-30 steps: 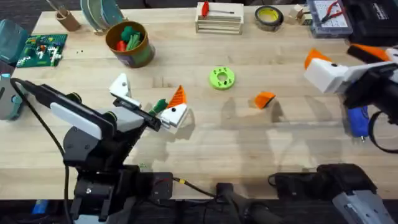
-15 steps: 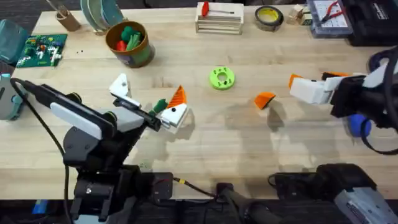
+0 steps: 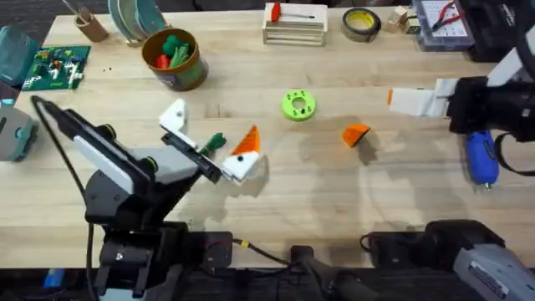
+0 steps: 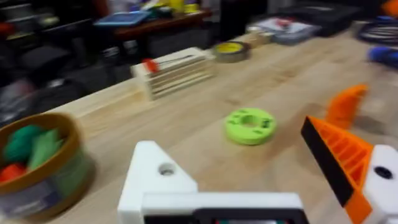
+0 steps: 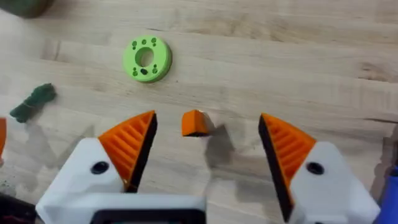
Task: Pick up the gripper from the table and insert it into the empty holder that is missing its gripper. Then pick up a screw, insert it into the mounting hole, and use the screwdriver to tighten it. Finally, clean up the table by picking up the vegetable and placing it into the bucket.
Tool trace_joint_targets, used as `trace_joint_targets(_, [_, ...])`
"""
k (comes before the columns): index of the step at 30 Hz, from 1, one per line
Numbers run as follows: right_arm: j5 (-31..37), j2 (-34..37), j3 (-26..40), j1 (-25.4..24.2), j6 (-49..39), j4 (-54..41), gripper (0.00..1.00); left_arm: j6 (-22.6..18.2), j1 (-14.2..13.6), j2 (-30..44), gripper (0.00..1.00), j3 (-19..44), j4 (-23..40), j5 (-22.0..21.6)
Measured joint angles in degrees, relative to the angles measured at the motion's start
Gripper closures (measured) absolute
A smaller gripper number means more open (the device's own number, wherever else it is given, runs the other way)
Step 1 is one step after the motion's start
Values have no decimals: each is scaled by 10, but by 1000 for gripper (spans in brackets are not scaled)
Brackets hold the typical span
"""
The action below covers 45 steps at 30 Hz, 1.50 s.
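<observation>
The gripper (image 5: pixel 194 123) lies on the table between the right arm's wide-spread, empty fingers (image 5: pixel 134 144).

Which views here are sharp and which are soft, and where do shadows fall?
Overhead: sharp across the table, with soft shadows beside the loose orange gripper. Left wrist: soft throughout, the bucket and background smeared. Right wrist: crisp on the green ring and the orange gripper, which casts a faint shadow; the vegetable slightly soft.

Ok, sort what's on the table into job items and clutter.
Job: orange gripper pad, empty white holder on the left gripper, lime ring disc, blue screwdriver, green vegetable, bucket.
Clutter: yellow tape roll, slatted wooden crate.
</observation>
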<state>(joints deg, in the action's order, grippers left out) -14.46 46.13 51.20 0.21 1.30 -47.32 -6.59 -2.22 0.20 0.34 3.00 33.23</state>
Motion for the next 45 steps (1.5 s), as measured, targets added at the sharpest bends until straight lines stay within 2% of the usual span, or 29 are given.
trace_joint_targets(9, [0,1,1,0,0,-9,10,0,0,0,7,1,19,200])
trace_joint_targets(14, [0,3,1,0,-6,-46,10,0,0,0,7,1,26,255])
trace_joint_targets(20, [6,41,1,24,-31,-78,10,12,0,0,7,1,29,276])
trace_joint_targets(25, [62,74,1,106,-40,-81,10,32,0,0,8,1,30,286])
trace_joint_targets(28, [120,99,1,167,-44,-81,10,37,0,0,8,1,30,287])
trace_joint_targets(31, [169,130,1,201,-46,-80,10,40,0,0,7,1,30,287])
trace_joint_targets(40, [218,237,1,228,-45,-21,10,40,0,0,7,1,30,287])
trace_joint_targets(45, [222,260,1,235,-45,-17,96,40,0,0,8,1,30,287])
